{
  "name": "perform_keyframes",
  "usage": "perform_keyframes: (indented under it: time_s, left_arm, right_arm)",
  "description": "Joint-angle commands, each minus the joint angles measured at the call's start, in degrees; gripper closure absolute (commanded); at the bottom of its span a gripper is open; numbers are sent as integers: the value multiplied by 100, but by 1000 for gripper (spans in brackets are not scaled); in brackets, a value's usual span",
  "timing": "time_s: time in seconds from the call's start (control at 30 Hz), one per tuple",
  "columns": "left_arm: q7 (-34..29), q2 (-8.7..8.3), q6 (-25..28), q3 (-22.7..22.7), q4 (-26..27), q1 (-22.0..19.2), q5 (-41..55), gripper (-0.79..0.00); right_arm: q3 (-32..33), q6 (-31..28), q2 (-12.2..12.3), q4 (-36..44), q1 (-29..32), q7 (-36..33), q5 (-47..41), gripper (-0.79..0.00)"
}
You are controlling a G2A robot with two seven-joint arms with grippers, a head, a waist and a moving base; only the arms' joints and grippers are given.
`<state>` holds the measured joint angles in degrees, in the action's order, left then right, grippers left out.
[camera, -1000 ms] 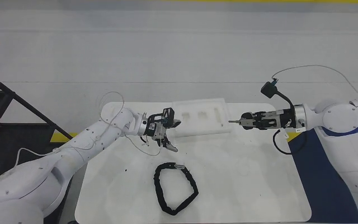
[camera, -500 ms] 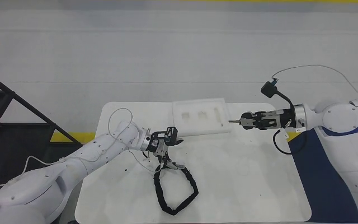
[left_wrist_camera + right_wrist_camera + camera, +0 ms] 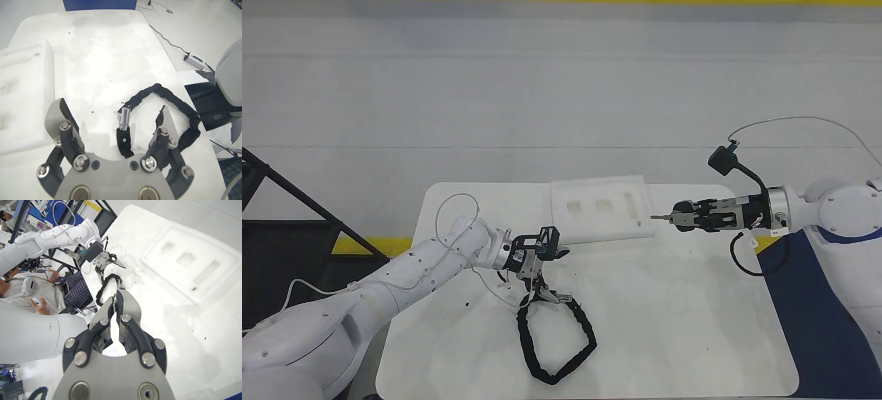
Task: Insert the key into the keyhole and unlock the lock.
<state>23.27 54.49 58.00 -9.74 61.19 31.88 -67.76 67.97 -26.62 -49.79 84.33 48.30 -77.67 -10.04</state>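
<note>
Change: within the last second the left gripper (image 3: 113, 107) is carried from the foam tray's near rim toward the table's near edge, down over the lock. Across the last half second nothing is seen to shift. The right arm is unmoved throughout.

- Table (image 3: 692, 330): white, with rounded corners.
- Foam tray (image 3: 560, 215): white and recessed, set at the middle of the far edge.
- Chain lock (image 3: 589, 335): a black fabric-sleeved loop, laid flat between the table's centre and its near edge, somewhat toward the left edge.
- Left gripper: fingers spread wide, nothing held. It is lowered over the loop's far end, one finger to each side.
- Right gripper (image 3: 678, 216): fingers closed tight on the key, held over the table toward the far right corner, just off the tray's right end.
- Lock cylinder (image 3: 125, 118): a bright metal stub projecting from the sleeve, lying between the left fingers and touched by neither. Its long axis runs along the gripper's reach, free end pointing away from the wrist. The keyhole is not made out.
- Key (image 3: 658, 216): small, with the blade projecting beyond the fingertips toward the left edge.

Governing relation: the cylinder is bracketed by the left gripper, and the key is well apart toward the right edge. A left-hand grasp on the cylinder is judged due first.
</note>
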Motion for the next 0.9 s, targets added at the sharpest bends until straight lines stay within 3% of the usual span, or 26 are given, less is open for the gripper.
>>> perform_keyframes:
  time_s: [0.0, 0.27, 0.53, 0.67, 0.87]
  left_arm:
    - [0, 0, 0, 0, 0, 0, 0, -785]
    - [-103, -30, -485, -172, 45, 376, -68, -785]
    - [482, -224, -1081, -314, 141, 808, -973, -785]
    - [724, -300, -1234, -400, 207, 969, -1232, -785]
    - [542, -317, -1325, -469, 282, 1130, -1514, -785]
  right_arm:
    - [0, 0, 0, 0, 0, 0, 0, 0]
    - [0, 0, 0, 0, 0, 0, 0, 0]
    - [0, 0, 0, 0, 0, 0, 0, 0]
    - [0, 0, 0, 0, 0, 0, 0, 0]
    - [0, 0, 0, 0, 0, 0, 0, 0]
